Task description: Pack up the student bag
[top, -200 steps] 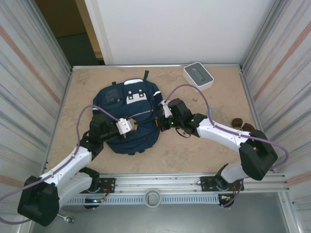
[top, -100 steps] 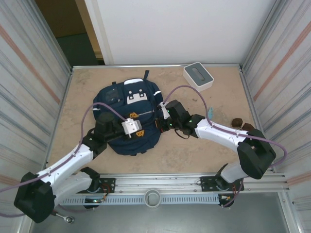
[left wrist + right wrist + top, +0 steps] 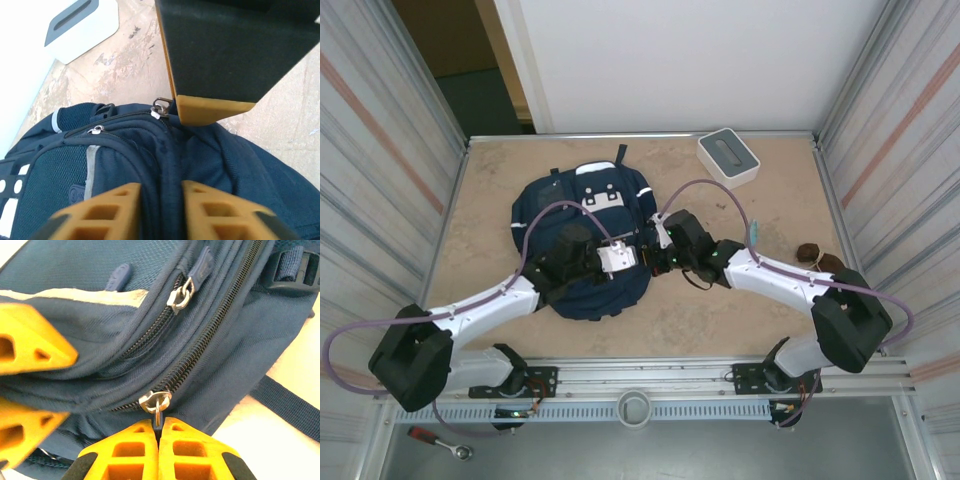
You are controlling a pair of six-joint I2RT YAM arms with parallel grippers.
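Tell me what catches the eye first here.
The navy student bag lies in the middle of the table. The right end effector is shut on a metal zipper pull at the bag's side, while the left end effector pinches a fabric ridge close by.

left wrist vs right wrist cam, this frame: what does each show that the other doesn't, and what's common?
Left wrist: the white box with a grey slotted top, standing beyond the bag.
Right wrist: a dark webbing strap trailing off the bag's edge, and a dark plastic buckle.
Both: the navy-blue fabric backpack, the left claw pinching a ridge of its fabric, and the right claw shut on the metal zipper pull ring.
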